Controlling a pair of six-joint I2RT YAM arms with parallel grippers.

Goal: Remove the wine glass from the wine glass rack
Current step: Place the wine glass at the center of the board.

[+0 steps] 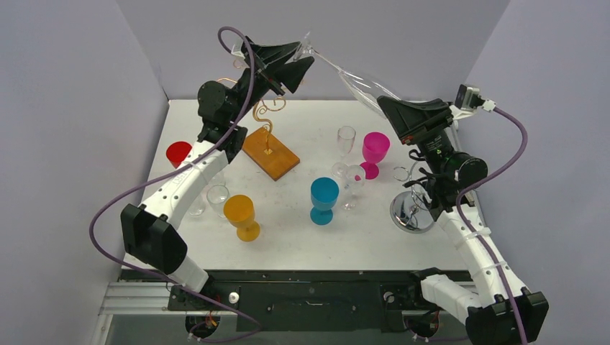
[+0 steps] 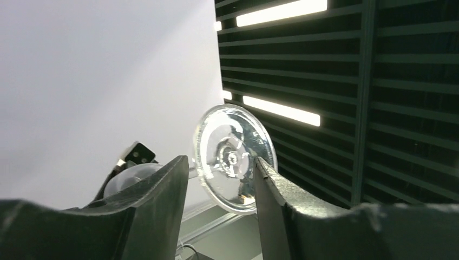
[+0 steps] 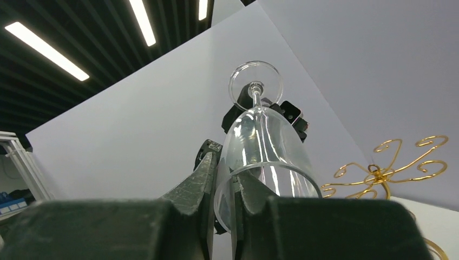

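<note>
A clear wine glass [image 1: 357,84] hangs nearly level in the air between both arms, high over the back of the table. My right gripper [image 1: 386,105] is shut on the rim of its bowl [image 3: 265,141], one finger inside and one outside. My left gripper [image 1: 298,59] stands open around the glass's round foot [image 2: 233,157]; the right finger sits at the foot's edge and the left finger is clear of it. The wine glass rack [image 1: 269,122], gold wire on a brown wooden base, stands below the left gripper with no glass on it; its curled arms [image 3: 384,168] also show in the right wrist view.
On the table stand a red goblet [image 1: 178,153], an orange goblet [image 1: 241,215], a blue goblet [image 1: 324,200], a magenta goblet [image 1: 375,151], clear glasses [image 1: 346,144] [image 1: 217,198] and a chrome stand with a round base [image 1: 411,212] under the right arm.
</note>
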